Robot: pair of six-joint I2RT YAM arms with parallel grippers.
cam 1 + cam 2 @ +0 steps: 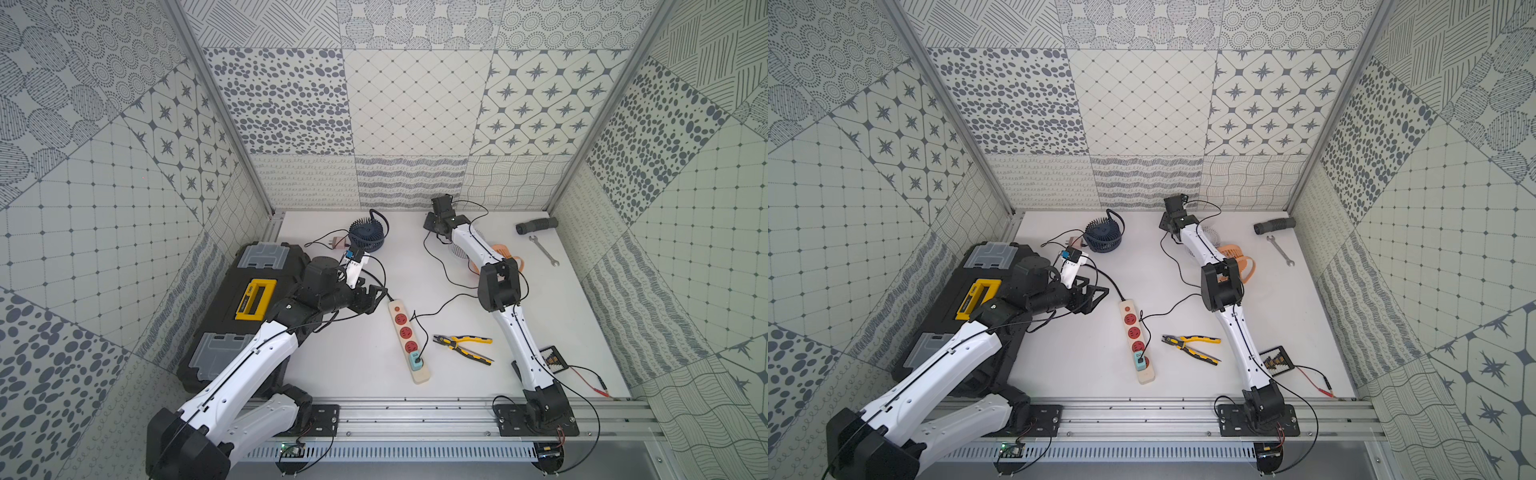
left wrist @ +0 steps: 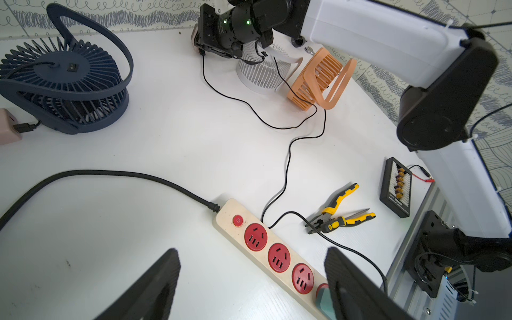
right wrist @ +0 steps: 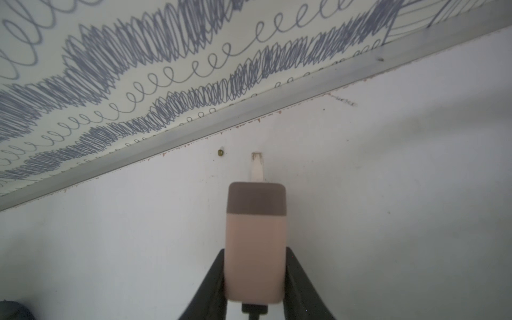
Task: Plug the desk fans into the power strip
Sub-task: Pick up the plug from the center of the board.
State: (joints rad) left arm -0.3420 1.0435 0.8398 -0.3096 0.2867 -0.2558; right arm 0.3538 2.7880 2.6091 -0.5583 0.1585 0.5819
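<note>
Strip (image 1: 407, 338) lies mid-table (image 1: 353, 365) in both top views, long axis about 12 to 6, red switch at the 12 end, thick black cord leaving that end. A teal adapter (image 1: 415, 360) sits in the socket nearest 6. The other three red sockets show bare faces in the left wrist view (image 2: 277, 257).

Left gripper (image 1: 376, 297) hangs at about 10 o'clock of the switch end, close but apart. Its claw is spread wide and holds nothing, and the wrist view (image 2: 250, 250) shows the strip between the two fingers.

Right gripper (image 3: 255, 250) is far out at the table's 12 o'clock edge, by the back wall. Its fingers press both sides of a pinkish plug (image 3: 256, 235), pinching it; one pale prong points toward the wall and a thin black cord leaves the plug's rear.

Navy fan (image 1: 368, 235) stands at 11 o'clock of the strip. White fan (image 2: 260, 74) and orange fan (image 2: 318, 80) lie together under the right arm, about 1 o'clock. Pliers (image 1: 463, 347) at 3 o'clock, toolbox (image 1: 249, 299) at 9, wrench (image 1: 543, 250) at 2.
</note>
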